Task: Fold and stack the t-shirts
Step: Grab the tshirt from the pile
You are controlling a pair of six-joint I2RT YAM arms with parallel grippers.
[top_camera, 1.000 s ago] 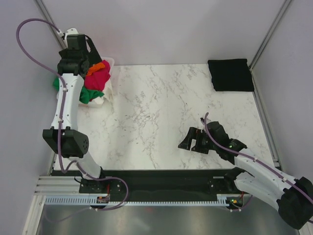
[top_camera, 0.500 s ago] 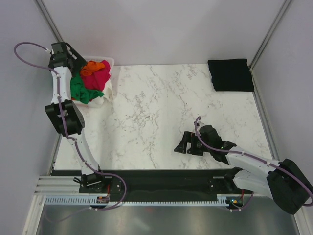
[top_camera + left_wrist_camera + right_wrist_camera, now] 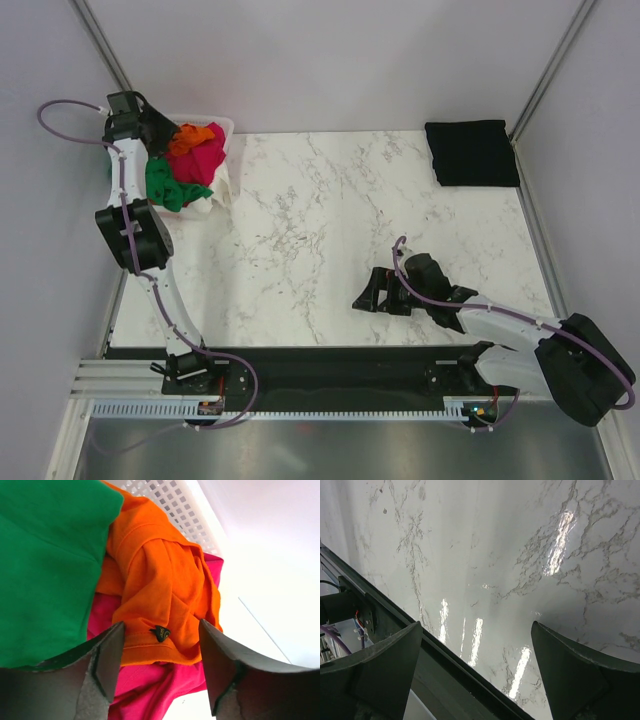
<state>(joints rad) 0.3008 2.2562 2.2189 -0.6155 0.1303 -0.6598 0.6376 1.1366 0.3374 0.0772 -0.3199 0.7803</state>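
A white plastic basket [image 3: 226, 127] at the table's far left holds crumpled t-shirts: orange [image 3: 185, 139], magenta-red [image 3: 203, 160], green [image 3: 165, 185], with white cloth [image 3: 198, 209] below. A folded black t-shirt [image 3: 472, 152] lies at the far right corner. My left gripper [image 3: 160, 126] hovers over the basket, open and empty; in the left wrist view its fingers straddle the orange shirt [image 3: 160, 590], above the magenta-red shirt [image 3: 145, 685] and beside the green shirt [image 3: 45, 565]. My right gripper [image 3: 368, 298] is open and empty, low over the marble near the front edge.
The marble table [image 3: 320, 220] stretches between the basket and the black shirt. The right wrist view shows the table's dark front rail [image 3: 395, 625] under my open right gripper [image 3: 475, 670]. Grey walls and frame posts [image 3: 545, 80] close in the sides.
My left arm came down and turned over the basket's back left corner and now points its gripper at the orange shirt. My right gripper slid a little left and toward the front edge.
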